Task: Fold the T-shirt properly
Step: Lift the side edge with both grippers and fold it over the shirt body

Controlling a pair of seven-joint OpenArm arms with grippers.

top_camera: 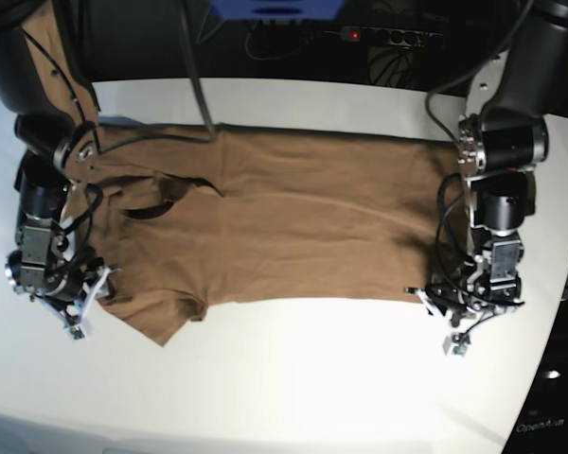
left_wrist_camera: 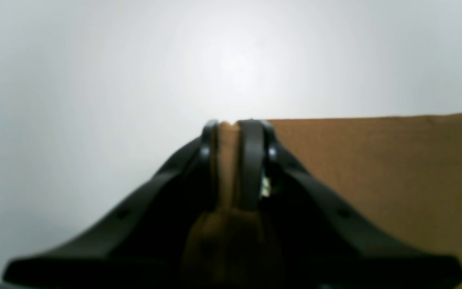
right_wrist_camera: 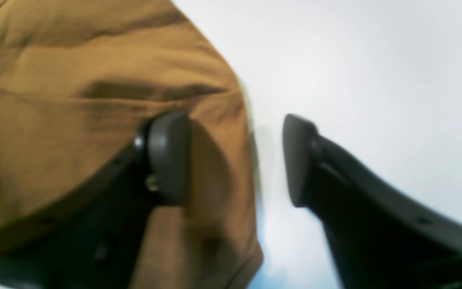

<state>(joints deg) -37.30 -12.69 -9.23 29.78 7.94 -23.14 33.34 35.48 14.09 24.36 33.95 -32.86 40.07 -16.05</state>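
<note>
The brown T-shirt (top_camera: 303,227) lies spread flat on the white table (top_camera: 293,378), collar toward the left of the base view. My left gripper (left_wrist_camera: 231,124) is shut on a fold of its cloth (left_wrist_camera: 375,168) at the lower right corner (top_camera: 445,307). My right gripper (right_wrist_camera: 233,158) stands open at the sleeve end (top_camera: 85,307). One of its fingers (right_wrist_camera: 169,156) rests over the cloth (right_wrist_camera: 74,60), and the other finger (right_wrist_camera: 297,160) is over bare table. The shirt's edge runs between the two.
Black cables hang over the table's back left, across the shirt's shoulder (top_camera: 194,85). A power strip (top_camera: 388,36) and a blue object (top_camera: 275,8) sit behind the far edge. The table's right edge (top_camera: 563,312) is close to my left arm.
</note>
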